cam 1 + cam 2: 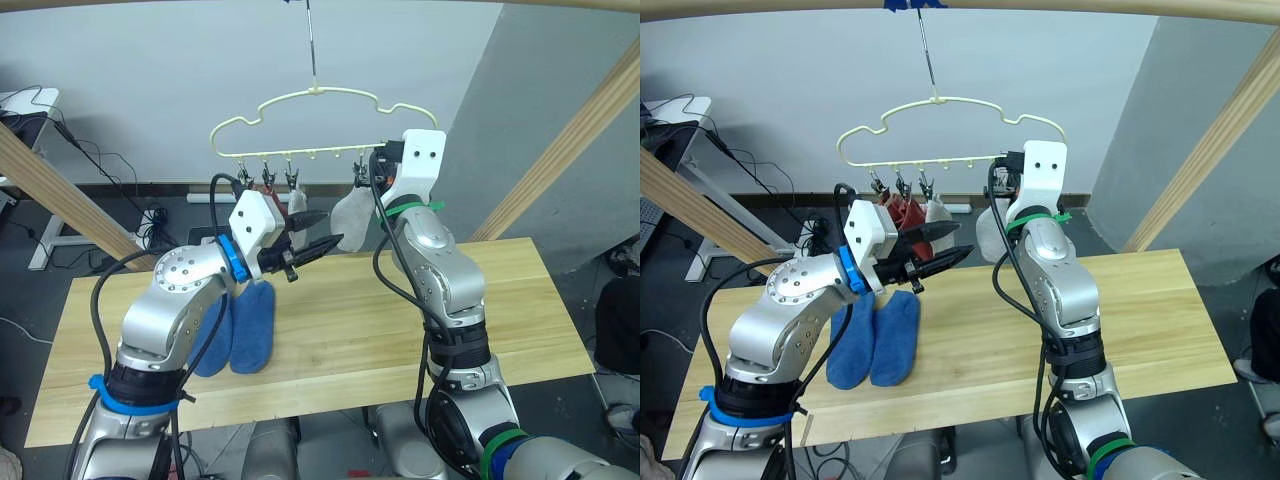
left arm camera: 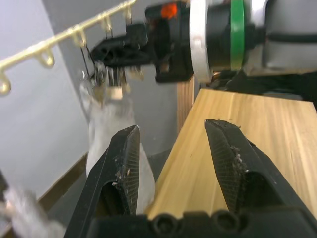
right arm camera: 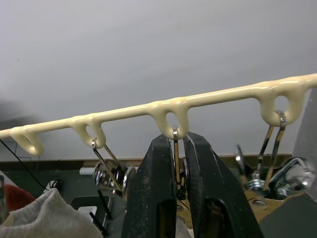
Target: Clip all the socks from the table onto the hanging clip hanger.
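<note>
Clip hanger (image 1: 312, 125) suspended above the far edge of the table (image 1: 400, 320). Right end effector (image 3: 174, 163) raised at the hanger's 5 o'clock end, fingers pressed together on a metal clip (image 3: 175, 148) hanging from a hanger loop. Light grey sock (image 1: 352, 220) hangs just below it. Left end effector (image 1: 318, 232) held at the hanger's 6 o'clock, fingers spread, empty. Two blue socks (image 1: 875, 340) lie side by side on the table at 7 o'clock of the hanger. Rust red socks (image 1: 902, 213) hang from clips at the hanger's 7 o'clock.
</note>
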